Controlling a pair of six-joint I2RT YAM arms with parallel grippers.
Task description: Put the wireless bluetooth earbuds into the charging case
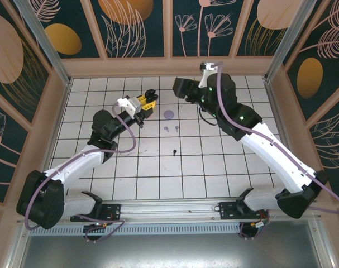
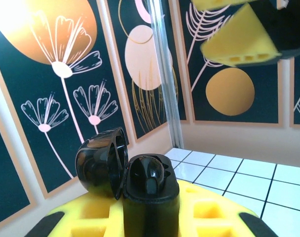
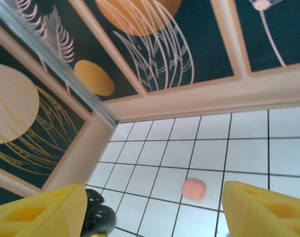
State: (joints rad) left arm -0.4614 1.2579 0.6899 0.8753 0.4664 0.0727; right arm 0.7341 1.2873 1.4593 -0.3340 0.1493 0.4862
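My left gripper (image 1: 148, 102) (image 2: 150, 223) is shut on a black charging case (image 2: 150, 195), held upright above the table with its lid (image 2: 99, 163) swung open. A glossy black earbud (image 2: 152, 177) sits in the case's well. My right gripper (image 1: 178, 89) (image 3: 154, 217) hovers open just right of that case with nothing between its yellow fingers (image 3: 41, 212); one of them shows blurred in the left wrist view. On the table lie a round lavender case (image 1: 168, 114), two lavender earbuds (image 1: 165, 130) and one black earbud (image 1: 175, 151). A salmon case (image 3: 193, 188) lies shut on the tiles.
Walls with painted panels close in the white tiled table (image 1: 214, 167) on the back and both sides. A metal corner post (image 2: 164, 74) stands at the back left. Open tiles lie in front of the loose earbuds, between the two arms.
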